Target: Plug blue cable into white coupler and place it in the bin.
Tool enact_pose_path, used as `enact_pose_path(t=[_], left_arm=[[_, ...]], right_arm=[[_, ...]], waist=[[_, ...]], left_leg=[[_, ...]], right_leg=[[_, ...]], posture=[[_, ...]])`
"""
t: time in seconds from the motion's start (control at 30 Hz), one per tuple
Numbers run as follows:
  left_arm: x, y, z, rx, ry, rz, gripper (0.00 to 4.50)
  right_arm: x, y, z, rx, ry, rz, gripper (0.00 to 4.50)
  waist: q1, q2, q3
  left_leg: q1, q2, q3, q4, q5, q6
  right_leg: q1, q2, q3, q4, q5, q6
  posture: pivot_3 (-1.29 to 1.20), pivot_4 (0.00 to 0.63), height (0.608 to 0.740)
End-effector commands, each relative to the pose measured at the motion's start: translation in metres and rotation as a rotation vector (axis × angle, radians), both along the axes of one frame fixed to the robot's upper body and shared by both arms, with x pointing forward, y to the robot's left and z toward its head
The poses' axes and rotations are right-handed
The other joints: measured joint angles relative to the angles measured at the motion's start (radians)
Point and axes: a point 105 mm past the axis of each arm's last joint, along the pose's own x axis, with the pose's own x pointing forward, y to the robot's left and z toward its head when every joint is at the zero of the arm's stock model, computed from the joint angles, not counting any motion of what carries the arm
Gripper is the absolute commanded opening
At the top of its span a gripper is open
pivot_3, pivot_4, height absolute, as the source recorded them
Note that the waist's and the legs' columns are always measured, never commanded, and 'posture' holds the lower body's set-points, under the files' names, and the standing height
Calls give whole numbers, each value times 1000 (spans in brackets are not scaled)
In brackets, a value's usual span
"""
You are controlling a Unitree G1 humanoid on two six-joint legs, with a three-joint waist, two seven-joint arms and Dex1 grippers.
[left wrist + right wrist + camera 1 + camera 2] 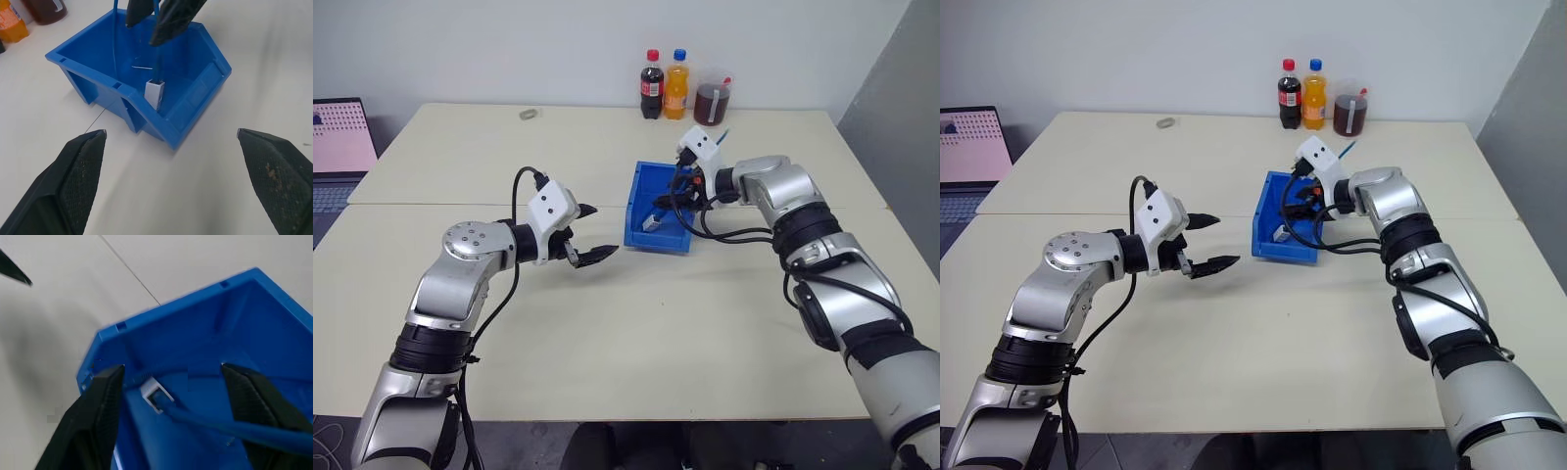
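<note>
Nearest the robot, the left gripper (590, 233) hovers above the bare table (636, 333) with its two black fingers spread wide and nothing between them, pointing toward the bin from about its nine o'clock. Farther out sits the bin (640, 201), bright blue and open-topped, resting flat on the table. Inside it the white coupler (155, 94) stands against the near wall, with the blue cable (205, 423) plugged into it and running up and out past the rim; the join looks made, so the task appears all but finished. Directly over the bin, at roughly its three o'clock edge, the right gripper (171, 382) hangs with its fingers parted on either side of the coupler and cable, touching neither as far as can be seen, so it reads as having let go. The coupler is a light, hard little block, smooth-sided and apt to slip or topple; if it had to be taken up again, the flat sides of its body would be the place to pinch. The cable is soft and springy, so its free length could tug the coupler or drag it toward the rim. Beyond, at twelve o'clock on the far edge, stand two bottles (664, 85) and a jug (713, 96).
</note>
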Motion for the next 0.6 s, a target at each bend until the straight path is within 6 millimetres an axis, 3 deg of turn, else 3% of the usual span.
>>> enact_pose_path(t=[0.03,0.1,0.2,0.4,0.53,0.6], left_arm=[[2,-4,10,6,-50,-18,4500],[3,-3,10,8,-53,-16,4500],[5,-1,10,8,-56,-3,4500],[10,4,12,-25,-52,36,4500],[17,18,14,-89,-38,145,4500],[20,32,14,-117,-30,230,4500]], right_arm=[[5,-15,28,-85,-91,21,4179],[6,-21,33,-107,-102,20,4432],[6,-31,42,-119,-117,21,4432],[4,-48,42,-93,-96,9,4432],[-6,-74,43,88,-57,-51,4432],[-24,-84,50,180,-101,-39,4432]], waist=[[0,0,0],[0,0,0],[0,1,0],[0,1,1],[3,1,1],[6,1,1]], left_leg=[[0,0,0,0,0,0],[0,-1,0,0,0,0],[0,-1,0,1,0,0],[0,-1,0,2,0,0],[-1,0,-1,8,0,0],[-4,0,-2,12,0,0]], right_leg=[[0,0,0,0,0,0],[0,-1,0,1,0,0],[0,-1,-1,2,0,0],[0,-1,0,3,0,0],[1,-2,-2,7,0,0],[0,-2,-4,8,0,0]], posture=[[0,150,740],[0,150,740],[0,150,740],[0,150,740],[0,150,740],[0,150,740]])
